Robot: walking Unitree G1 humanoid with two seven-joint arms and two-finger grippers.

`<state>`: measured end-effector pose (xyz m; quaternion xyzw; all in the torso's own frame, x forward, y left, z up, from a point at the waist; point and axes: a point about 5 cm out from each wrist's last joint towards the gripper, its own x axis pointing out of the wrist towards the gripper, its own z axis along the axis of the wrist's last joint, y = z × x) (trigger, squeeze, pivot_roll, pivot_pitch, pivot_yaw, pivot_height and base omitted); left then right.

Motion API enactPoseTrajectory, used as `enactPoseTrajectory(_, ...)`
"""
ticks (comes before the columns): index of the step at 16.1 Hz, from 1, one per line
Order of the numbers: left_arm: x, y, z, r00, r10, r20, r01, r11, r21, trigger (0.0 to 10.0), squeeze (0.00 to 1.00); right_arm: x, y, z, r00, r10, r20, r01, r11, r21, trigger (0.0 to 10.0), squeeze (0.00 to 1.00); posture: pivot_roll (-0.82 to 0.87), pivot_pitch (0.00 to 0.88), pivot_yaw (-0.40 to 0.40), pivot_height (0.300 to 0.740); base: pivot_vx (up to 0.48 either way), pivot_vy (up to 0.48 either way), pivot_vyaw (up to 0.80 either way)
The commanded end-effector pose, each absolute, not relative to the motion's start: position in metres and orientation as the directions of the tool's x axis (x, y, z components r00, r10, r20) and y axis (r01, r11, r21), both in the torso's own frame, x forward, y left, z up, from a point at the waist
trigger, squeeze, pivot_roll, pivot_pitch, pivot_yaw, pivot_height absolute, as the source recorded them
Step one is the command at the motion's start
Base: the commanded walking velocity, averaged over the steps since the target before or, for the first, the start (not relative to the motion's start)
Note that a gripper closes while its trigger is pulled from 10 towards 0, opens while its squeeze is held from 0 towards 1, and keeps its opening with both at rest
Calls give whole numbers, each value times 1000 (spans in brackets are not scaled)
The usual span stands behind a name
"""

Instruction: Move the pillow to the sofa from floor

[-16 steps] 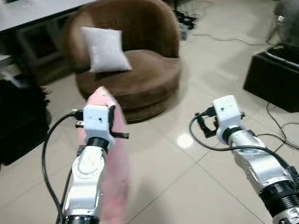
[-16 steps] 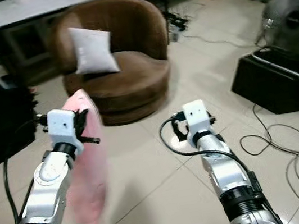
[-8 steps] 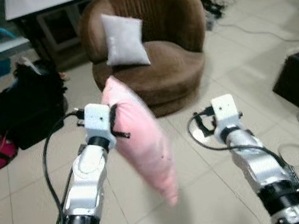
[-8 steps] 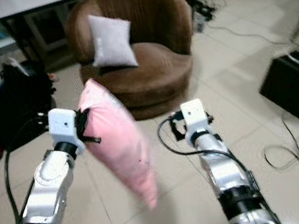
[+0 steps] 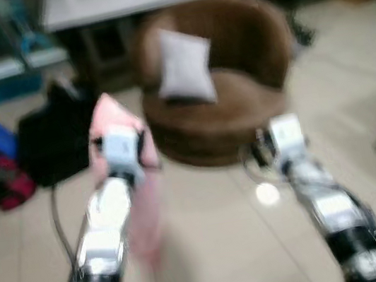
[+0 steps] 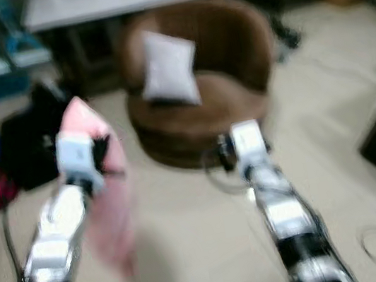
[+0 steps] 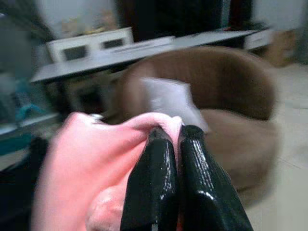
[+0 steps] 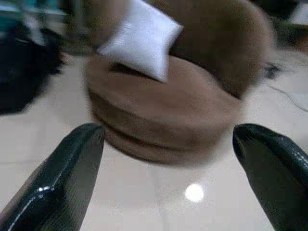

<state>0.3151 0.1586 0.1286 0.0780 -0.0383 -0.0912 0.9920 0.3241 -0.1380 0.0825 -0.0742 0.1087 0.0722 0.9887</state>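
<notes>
Your left wrist view gives what the head views blur out: the left gripper (image 7: 178, 144) has its two black fingers pressed together on a fold of the pink pillow (image 7: 91, 163), with the brown sofa (image 7: 231, 91) and its white cushion (image 7: 168, 98) beyond. Your right wrist view shows the right gripper (image 8: 168, 159) spread wide, holding nothing, aimed at the sofa's front edge over the tiled floor (image 8: 159, 202).

From the head, you see the pillow (image 5: 135, 192) hanging off the floor beside the left arm, short of the sofa (image 5: 238, 97) and to its left. Both eye views are smeared by motion, so you cannot make out the gripper fingers there, and the dark bags (image 5: 53, 144) at the left are only shapes. The pillow's lower end fades into the blur.

Compared with half a second ago, the pillow hangs straight down along the left arm instead of swinging out toward the right arm, and the sofa sits further right in your view.
</notes>
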Motion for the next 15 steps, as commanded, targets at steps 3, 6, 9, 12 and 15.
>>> enactPoseTrajectory(3,317,149,136,970,-223,97,206,966,157,10000,0,322,-148,79,967,97,-237,-132,982,-135,10000,0,68,0,39,740,480,0,0)
enactPoseTrajectory(6,317,148,136,969,-226,96,209,965,159,10000,0,322,-148,78,966,96,-241,-130,983,-131,10000,0,68,0,39,740,480,0,-469)
enactPoseTrajectory(9,317,148,135,969,-228,95,211,964,161,10000,0,322,-148,78,966,92,-244,-126,983,-131,10000,0,65,0,40,740,480,0,-781)
enactPoseTrajectory(12,317,147,135,968,-234,95,216,962,165,10000,0,322,-149,77,965,84,-247,-119,984,-133,10000,0,66,0,43,740,480,0,-762)
enactPoseTrajectory(15,317,147,136,966,-241,95,224,961,165,10000,0,322,-149,76,965,77,-250,-113,984,-136,10000,0,67,0,45,740,480,0,0)
